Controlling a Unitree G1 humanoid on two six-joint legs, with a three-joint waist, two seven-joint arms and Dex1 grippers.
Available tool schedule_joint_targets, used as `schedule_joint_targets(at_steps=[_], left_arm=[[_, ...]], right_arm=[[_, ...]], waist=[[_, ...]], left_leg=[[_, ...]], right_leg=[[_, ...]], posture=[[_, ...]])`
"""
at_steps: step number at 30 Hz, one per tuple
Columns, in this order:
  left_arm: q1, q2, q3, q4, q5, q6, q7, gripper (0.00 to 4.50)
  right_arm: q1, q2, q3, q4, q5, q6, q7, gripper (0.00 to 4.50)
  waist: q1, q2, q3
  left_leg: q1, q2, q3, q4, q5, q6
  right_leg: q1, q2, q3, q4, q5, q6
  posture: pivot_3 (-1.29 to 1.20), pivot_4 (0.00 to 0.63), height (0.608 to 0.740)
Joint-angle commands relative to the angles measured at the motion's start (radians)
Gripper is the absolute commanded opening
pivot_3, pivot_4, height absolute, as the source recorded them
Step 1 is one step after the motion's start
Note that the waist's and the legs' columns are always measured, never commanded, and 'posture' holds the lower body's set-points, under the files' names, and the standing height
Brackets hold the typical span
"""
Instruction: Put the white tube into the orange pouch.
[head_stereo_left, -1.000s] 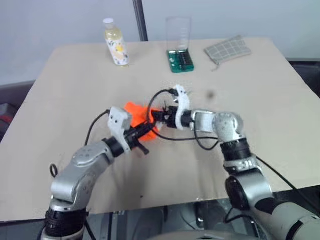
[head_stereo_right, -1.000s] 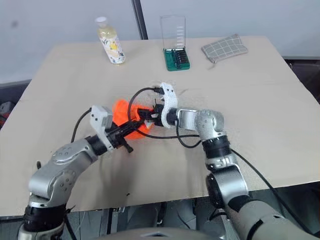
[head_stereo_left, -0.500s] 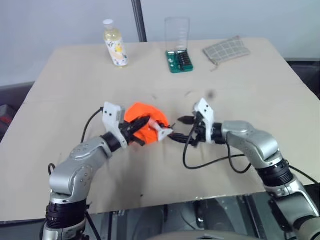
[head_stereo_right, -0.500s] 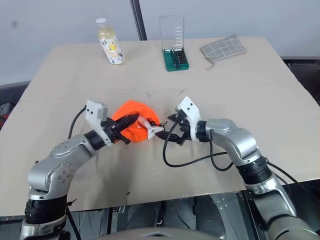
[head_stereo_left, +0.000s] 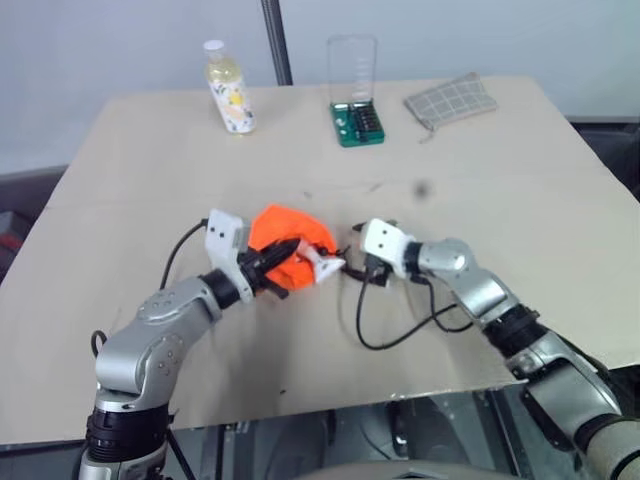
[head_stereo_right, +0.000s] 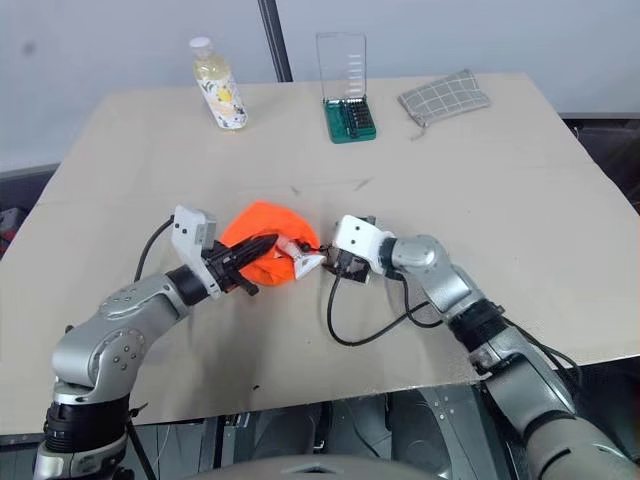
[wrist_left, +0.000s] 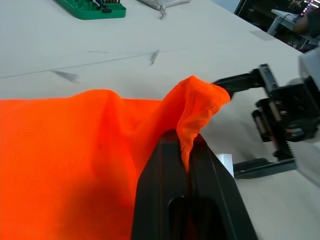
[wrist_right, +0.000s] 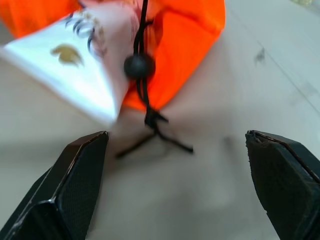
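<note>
The left pincer (head_stereo_left: 285, 262) is clamped shut on a fold of the orange pouch (head_stereo_left: 285, 228), which lies on the worktop (head_stereo_left: 520, 170). The white tube (head_stereo_left: 322, 264) sits partly in the pouch's mouth, its flat end sticking out toward the right pincer (head_stereo_right: 338, 268). That pincer stands wide, holding nothing, just beside the tube's end, with the pouch's dark drawstring (wrist_right: 145, 90) lying between its fingers (wrist_right: 75, 190). Well beyond both pincers stand a bottle (head_stereo_left: 228, 88), a green tray (head_stereo_left: 358, 122) and a checked cloth pouch (head_stereo_left: 452, 98).
</note>
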Motion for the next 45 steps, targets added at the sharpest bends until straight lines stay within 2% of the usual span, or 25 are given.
schedule_joint_targets(at_steps=[1,3,4,12,15,16,21,22,23,29,33,41,45], left_arm=[[0.001,0.009,0.000,-0.035,0.007,-0.025,-0.010,0.00],[0.002,0.008,-0.001,-0.037,0.009,-0.027,-0.011,0.00],[0.002,0.008,-0.001,-0.037,0.010,-0.028,-0.012,0.00],[0.008,0.003,-0.001,-0.046,0.009,-0.031,-0.007,0.00],[0.007,0.002,-0.003,-0.046,0.008,-0.030,-0.007,0.00],[0.006,0.001,-0.005,-0.045,0.008,-0.030,-0.007,0.00],[-0.003,0.002,-0.011,-0.038,0.010,-0.031,-0.009,0.00],[-0.005,0.003,-0.012,-0.037,0.010,-0.031,-0.009,0.00],[-0.007,0.003,-0.012,-0.036,0.009,-0.031,-0.009,0.00],[-0.010,0.004,-0.009,-0.040,0.005,-0.029,-0.003,0.00],[-0.013,-0.005,-0.005,-0.048,-0.002,-0.028,0.008,0.00],[-0.122,-0.066,0.056,-0.037,-0.067,-0.004,0.111,0.00],[-0.161,-0.077,0.060,-0.037,-0.084,0.008,0.138,0.00]], right_arm=[[-0.026,0.059,-0.037,0.106,0.026,-0.023,0.043,4.47],[-0.032,0.079,-0.048,0.159,0.024,-0.030,0.071,4.47],[-0.035,0.084,-0.049,0.180,0.014,-0.044,0.077,4.22],[-0.007,0.088,-0.072,0.185,0.003,-0.041,0.134,4.22],[-0.002,0.088,-0.081,0.173,-0.001,-0.035,0.132,3.37],[-0.001,0.088,-0.082,0.170,-0.004,-0.035,0.131,2.78],[0.007,0.101,-0.088,0.159,-0.010,-0.036,0.118,0.83],[0.007,0.104,-0.090,0.161,-0.011,-0.034,0.113,0.30],[0.008,0.106,-0.091,0.162,-0.014,-0.033,0.109,0.04],[0.004,0.119,-0.122,0.164,-0.025,-0.037,0.036,0.04],[-0.014,0.149,-0.200,0.128,-0.001,-0.037,-0.085,0.04],[-0.057,0.192,-0.351,-0.092,0.105,0.010,-0.186,0.04],[-0.082,0.185,-0.379,-0.205,0.136,0.073,-0.209,0.04]], waist=[[-0.001,0.000,0.000],[-0.001,0.000,0.000],[-0.001,0.000,0.000],[-0.001,0.000,0.000],[-0.001,0.000,0.000],[0.000,0.000,0.000],[0.000,0.000,0.000],[0.000,0.000,0.000],[0.000,0.000,0.000],[0.000,0.000,0.000],[0.001,0.000,0.000],[0.003,0.000,0.001],[0.002,0.000,0.001]], left_leg=[[0.000,0.000,0.000,0.000,0.000,0.000],[0.000,0.000,0.000,0.000,0.000,0.000],[0.000,0.000,0.000,0.000,0.000,0.000],[0.000,0.000,0.000,-0.001,0.000,0.000],[0.000,0.000,0.000,-0.001,0.000,0.000],[0.000,0.000,0.000,-0.001,0.000,0.000],[0.001,0.000,-0.001,-0.001,0.000,0.000],[0.001,0.000,-0.001,-0.001,0.000,0.000],[0.001,0.000,-0.001,-0.001,0.000,-0.001],[0.001,0.000,-0.001,-0.001,0.001,-0.001],[0.001,0.000,-0.002,-0.001,0.001,-0.001],[-0.002,0.000,-0.003,-0.001,0.003,-0.005],[-0.002,0.000,-0.002,-0.001,0.003,-0.005]], right_leg=[[0.000,0.000,0.000,0.000,0.000,0.000],[0.000,0.000,0.000,0.000,0.000,0.000],[0.000,0.000,0.000,0.000,0.000,0.000],[0.000,0.000,0.000,0.000,0.000,0.000],[0.000,0.000,0.000,0.000,0.000,0.000],[0.000,0.000,0.000,0.000,0.000,0.000],[0.000,0.000,0.000,0.001,0.000,0.000],[0.000,0.000,0.000,0.001,0.000,-0.001],[0.000,0.000,0.000,0.001,0.001,-0.001],[0.000,0.001,0.000,0.001,0.001,-0.001],[0.000,0.001,0.000,0.001,0.001,-0.002],[-0.002,0.000,-0.001,0.001,0.001,-0.002],[-0.002,0.000,-0.001,0.001,0.001,-0.002]], posture=[[0.00,0.150,0.740],[0.00,0.150,0.740],[0.00,0.150,0.740],[0.00,0.150,0.740],[0.00,0.150,0.740],[0.00,0.150,0.740],[0.00,0.150,0.740],[0.00,0.150,0.740],[0.00,0.150,0.740],[0.00,0.150,0.740],[0.00,0.150,0.740],[0.00,0.150,0.740],[0.00,0.150,0.740]])
